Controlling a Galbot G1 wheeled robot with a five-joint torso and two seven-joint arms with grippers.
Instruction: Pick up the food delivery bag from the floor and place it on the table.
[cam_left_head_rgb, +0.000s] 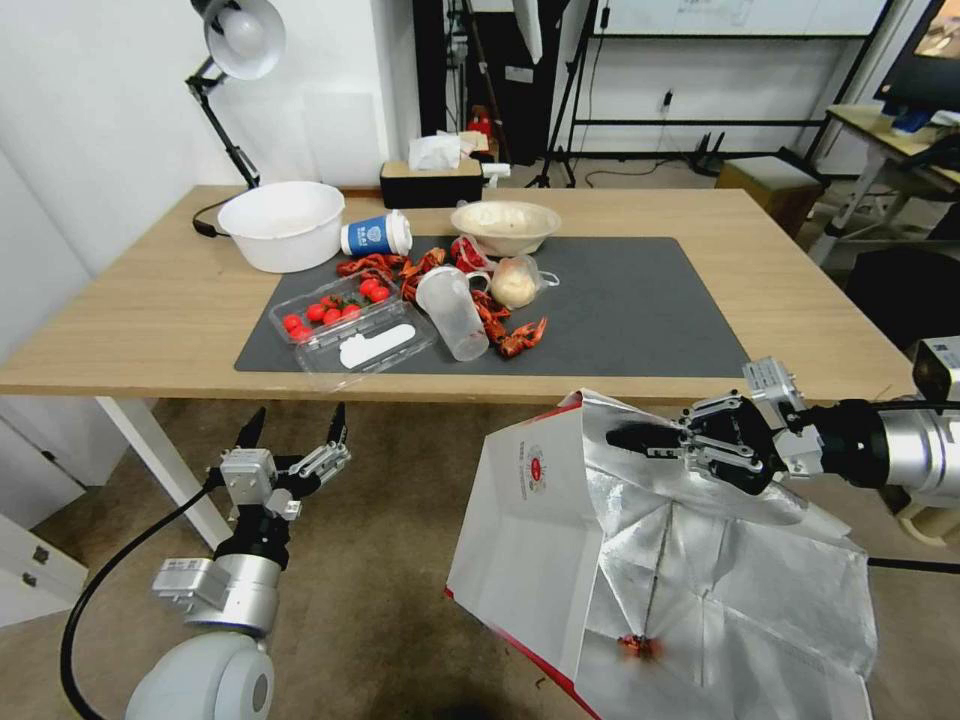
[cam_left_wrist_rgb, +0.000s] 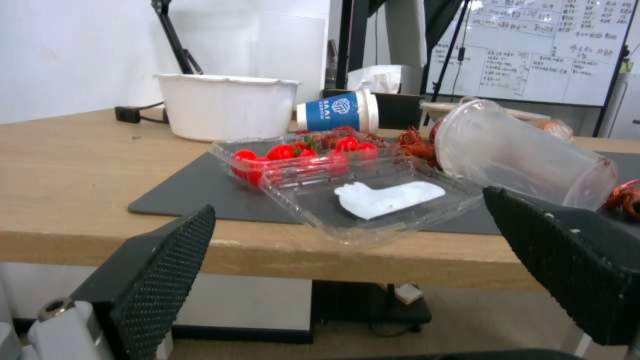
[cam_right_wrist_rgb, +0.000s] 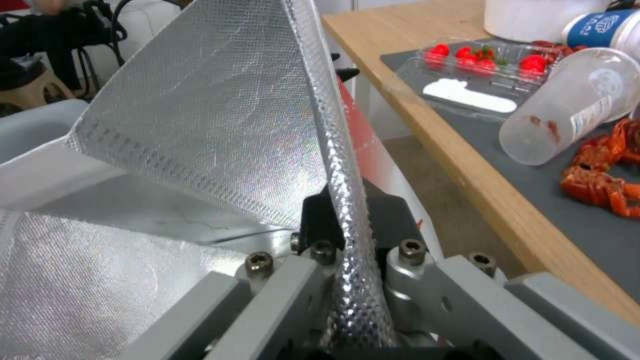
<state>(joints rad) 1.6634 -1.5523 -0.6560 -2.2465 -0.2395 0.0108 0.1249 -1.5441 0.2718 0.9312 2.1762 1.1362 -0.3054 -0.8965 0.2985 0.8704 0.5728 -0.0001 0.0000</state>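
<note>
The food delivery bag, white paper with red edge trim and crinkly silver foil inside, hangs open in front of the table's near edge, off the floor. My right gripper is shut on the bag's upper foil-lined rim; the right wrist view shows that rim pinched between the fingers. My left gripper is open, raised below the near edge of the table at the left, holding nothing. In the left wrist view its two black fingers stand wide apart before the table edge.
On the dark grey mat lie a clear tray of tomatoes, a tipped clear cup, red crayfish shells, a bagged bun and a blue paper cup. A white bowl, lamp and tissue box stand behind.
</note>
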